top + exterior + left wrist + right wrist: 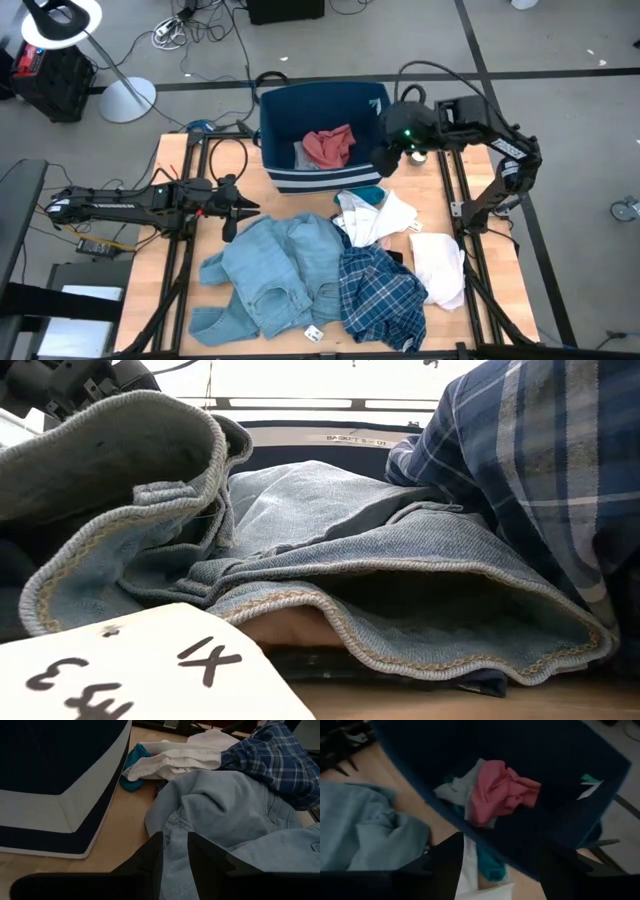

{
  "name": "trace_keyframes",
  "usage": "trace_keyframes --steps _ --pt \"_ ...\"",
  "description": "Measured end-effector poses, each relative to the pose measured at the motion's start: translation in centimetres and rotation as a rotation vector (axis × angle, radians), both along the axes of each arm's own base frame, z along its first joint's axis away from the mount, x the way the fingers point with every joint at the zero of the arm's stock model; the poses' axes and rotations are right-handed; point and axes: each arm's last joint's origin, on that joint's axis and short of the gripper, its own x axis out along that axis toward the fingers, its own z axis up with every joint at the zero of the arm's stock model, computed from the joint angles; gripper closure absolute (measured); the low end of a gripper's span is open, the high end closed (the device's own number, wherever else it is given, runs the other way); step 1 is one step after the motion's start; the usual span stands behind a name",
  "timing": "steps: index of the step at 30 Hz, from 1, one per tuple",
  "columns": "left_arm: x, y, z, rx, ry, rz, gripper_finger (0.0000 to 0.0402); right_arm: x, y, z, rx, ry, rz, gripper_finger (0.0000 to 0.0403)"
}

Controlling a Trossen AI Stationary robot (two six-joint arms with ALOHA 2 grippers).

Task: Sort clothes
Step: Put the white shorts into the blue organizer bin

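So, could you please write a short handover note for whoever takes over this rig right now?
Left gripper: jaws open, empty, at the table's left, just short of the light blue denim pile.
Right gripper: jaws open, empty, over the right edge of the navy fabric bin with white stripes.
Done: salmon-red garment and a pale piece lie in the bin.
Left: denim, navy-white plaid shirt, white garments, teal item remain on the table.
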Motion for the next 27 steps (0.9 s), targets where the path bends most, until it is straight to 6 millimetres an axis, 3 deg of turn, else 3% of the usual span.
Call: trace_keyframes --steps 4,8,18,27 --pt "0.0 0.0 0.0 0.000 0.000 0.000 0.0307 0.4 1.6 -0.2 0.032 -0.022 0.012 0.0172" --pt "0.0 0.0 0.0 0.000 -0.002 0.000 0.0307 1.2 2.8 -2.0 0.070 0.024 -0.005 0.0172" --pt "0.1 0.0 0.2 0.001 -0.021 0.000 0.0307 3.7 5.0 -9.5 0.088 0.229 -0.019 0.0171" --pt "0.1 0.0 0.2 0.001 -0.027 0.000 0.0307 5.5 5.6 -16.5 0.106 0.232 -0.048 0.0158"
